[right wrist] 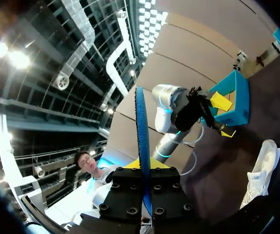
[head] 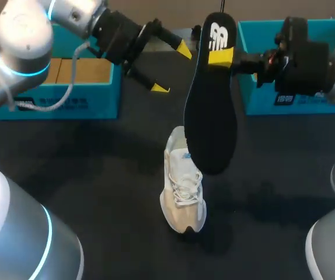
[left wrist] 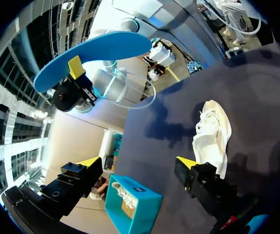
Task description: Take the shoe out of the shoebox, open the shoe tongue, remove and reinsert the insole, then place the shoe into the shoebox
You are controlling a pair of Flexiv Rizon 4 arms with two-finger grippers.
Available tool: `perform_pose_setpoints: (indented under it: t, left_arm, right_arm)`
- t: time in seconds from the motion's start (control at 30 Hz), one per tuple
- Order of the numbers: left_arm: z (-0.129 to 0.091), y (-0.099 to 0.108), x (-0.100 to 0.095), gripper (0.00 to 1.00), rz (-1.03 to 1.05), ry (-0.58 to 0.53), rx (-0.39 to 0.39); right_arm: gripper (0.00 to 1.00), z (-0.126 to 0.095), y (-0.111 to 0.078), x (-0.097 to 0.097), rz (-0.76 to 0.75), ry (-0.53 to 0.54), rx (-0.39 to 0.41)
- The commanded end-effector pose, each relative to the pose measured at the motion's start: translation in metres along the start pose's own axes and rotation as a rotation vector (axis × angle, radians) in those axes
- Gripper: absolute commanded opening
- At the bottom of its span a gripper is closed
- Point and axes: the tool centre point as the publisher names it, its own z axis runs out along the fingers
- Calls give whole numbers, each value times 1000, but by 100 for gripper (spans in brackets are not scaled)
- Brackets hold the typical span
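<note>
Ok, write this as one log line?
step: insole out | right gripper: shut on insole | left gripper: open | shoe: on table

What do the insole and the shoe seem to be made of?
Insole: likely foam. One face is matte black, the other blue, and its edge looks thin in the right wrist view.
Shoe: probably textile, cream and matte, without shine. The weave is too small to tell.

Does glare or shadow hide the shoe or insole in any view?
Head view: shoe and insole evenly lit, only soft shadows on the table. Left wrist view: shoe bright but not washed out. Right wrist view: overhead glare sits clear of the insole.
</note>
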Motion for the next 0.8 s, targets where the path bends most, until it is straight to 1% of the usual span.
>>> perform_pose_setpoints:
  t: [0.03,0.2,0.33,0.5,0.53,0.63,0.67,0.7,0.73,0.77,0.8]
  left_arm:
    - [2,-5,4,100,13,-85,-2]
    - [0,-10,2,100,23,-131,8]
    - [5,-13,2,100,49,-168,37]
    - [8,-16,1,100,78,-180,45]
    - [8,-16,1,100,86,-188,43]
    - [8,-16,2,100,101,-225,35]
    - [8,-16,2,100,106,-236,25]
    - [8,-16,2,100,117,-247,14]
    - [8,-16,2,100,118,-252,12]
    - [8,-16,3,100,121,-264,5]
    - [8,-16,3,100,124,-267,2]
  right_arm:
    - [0,1,-9,-2,1,4,-35]
    - [0,1,-9,-2,1,4,-35]
    - [0,1,-9,-2,1,4,-35]
    - [0,1,-9,-2,1,4,-35]
    - [0,1,-6,-6,8,0,-47]
    - [0,2,11,-22,24,-13,-85]
    - [0,4,19,-28,27,-17,-86]
    - [0,6,27,-36,85,-24,-102]
    - [0,6,31,-40,109,-34,-100]
    - [0,8,38,-48,165,-40,-105]
    - [0,9,42,-52,197,-47,-120]
